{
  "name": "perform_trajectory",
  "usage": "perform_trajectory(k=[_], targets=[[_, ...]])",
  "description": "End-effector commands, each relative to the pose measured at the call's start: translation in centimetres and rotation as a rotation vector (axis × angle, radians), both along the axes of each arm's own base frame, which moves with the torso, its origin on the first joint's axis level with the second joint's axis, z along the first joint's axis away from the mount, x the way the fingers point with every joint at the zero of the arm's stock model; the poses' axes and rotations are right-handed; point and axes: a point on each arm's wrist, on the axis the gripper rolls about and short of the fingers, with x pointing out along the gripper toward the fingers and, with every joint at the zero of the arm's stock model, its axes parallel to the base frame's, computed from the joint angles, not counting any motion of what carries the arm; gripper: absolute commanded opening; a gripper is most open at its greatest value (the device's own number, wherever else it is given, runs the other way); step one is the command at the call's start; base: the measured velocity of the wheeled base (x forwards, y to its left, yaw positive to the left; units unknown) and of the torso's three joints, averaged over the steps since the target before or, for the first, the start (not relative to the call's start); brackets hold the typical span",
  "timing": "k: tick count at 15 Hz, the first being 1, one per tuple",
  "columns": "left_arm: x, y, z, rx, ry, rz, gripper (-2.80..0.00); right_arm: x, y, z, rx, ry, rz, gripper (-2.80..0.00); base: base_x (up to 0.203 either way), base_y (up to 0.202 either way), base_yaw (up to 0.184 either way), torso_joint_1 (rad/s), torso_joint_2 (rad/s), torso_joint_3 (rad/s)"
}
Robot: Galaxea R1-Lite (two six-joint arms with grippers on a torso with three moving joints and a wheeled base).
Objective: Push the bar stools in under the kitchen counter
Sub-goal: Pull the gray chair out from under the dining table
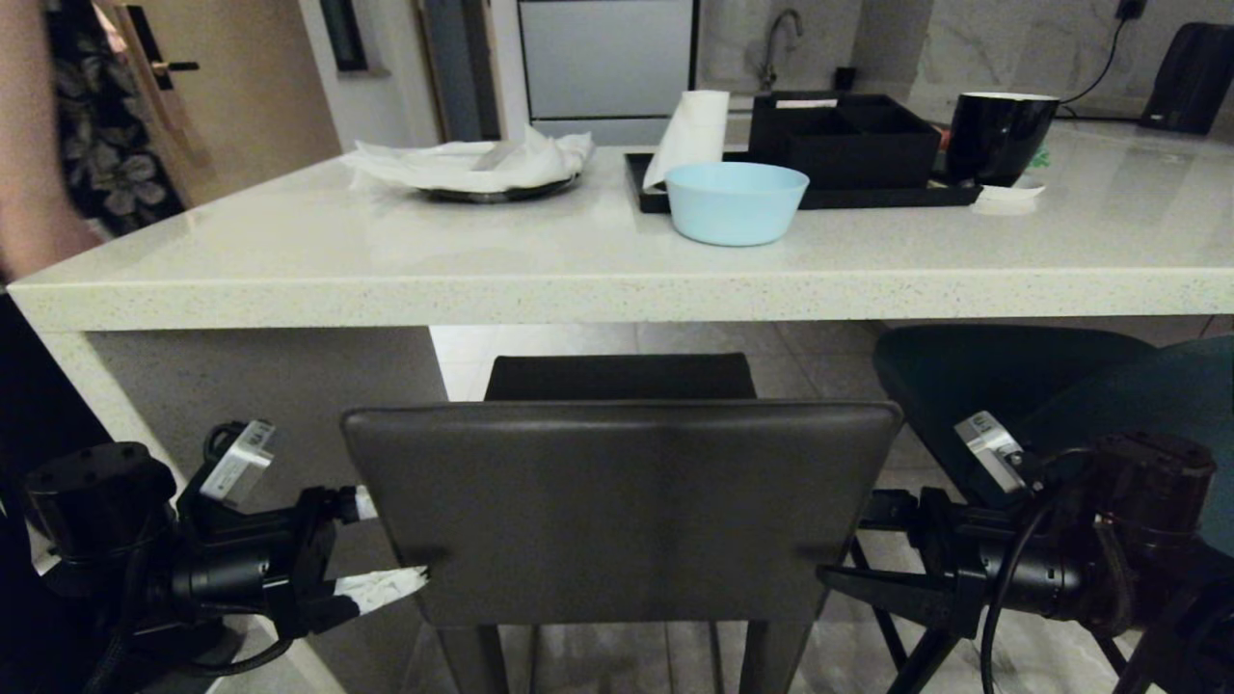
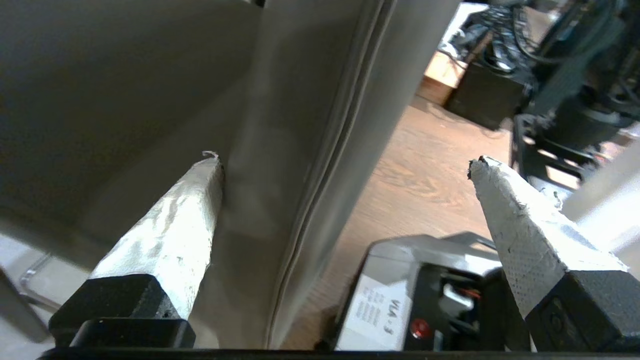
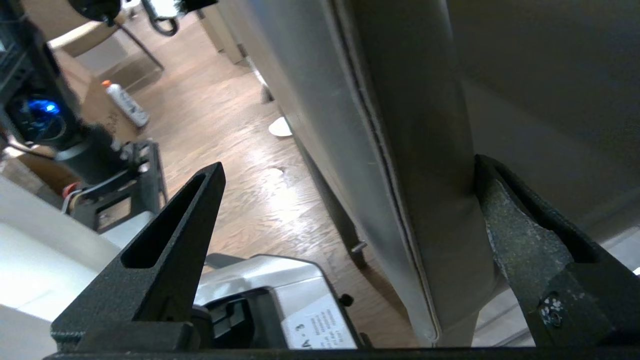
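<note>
Stools remain outside tabletop (image 1: 617, 289): both tools, left (image 1: 386, 542) and right (image 1: 848, 549), wide open, straddle grey stool's (image 1: 622, 501) back edges, gripping nothing; teal stool (image 1: 1109, 405) untouched

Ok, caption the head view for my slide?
Both open grippers, left and right, flank the grey stool's backrest before the counter.

Two bar stools (image 1: 622, 511) (one grey, one teal), one blue bowl (image 1: 737, 200), one black mug (image 1: 1001, 135).

Left gripper (image 1: 390, 545) and right gripper (image 1: 853, 549) both spread wide; arms level, pointing inward
</note>
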Motion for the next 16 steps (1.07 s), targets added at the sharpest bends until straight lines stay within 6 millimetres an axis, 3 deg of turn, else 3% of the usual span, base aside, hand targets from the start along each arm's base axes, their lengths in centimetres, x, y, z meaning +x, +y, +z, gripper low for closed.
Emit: perform_trajectory(k=[1,13,16], targets=[[-0.18,-0.5,0.91,0.003,-0.044,-0.008,0.0,-0.05,0.09,-0.11,0.001,0.002,0.011,0.0,0.0,0.0,0.0,0.0,0.0,0.0],[-0.92,-1.04,0.86,0.004,-0.036,-0.024,0.0,-0.1,0.1,-0.31,0.0,0.003,0.011,0.0,0.0,0.0,0.0,0.0,0.0,0.0],[-0.99,-1.16,0.66,0.004,-0.025,-0.03,0.0,-0.07,0.1,-0.28,0.0,0.002,0.01,0.0,-0.142,0.0,0.0,0.003,0.0,0.004]])
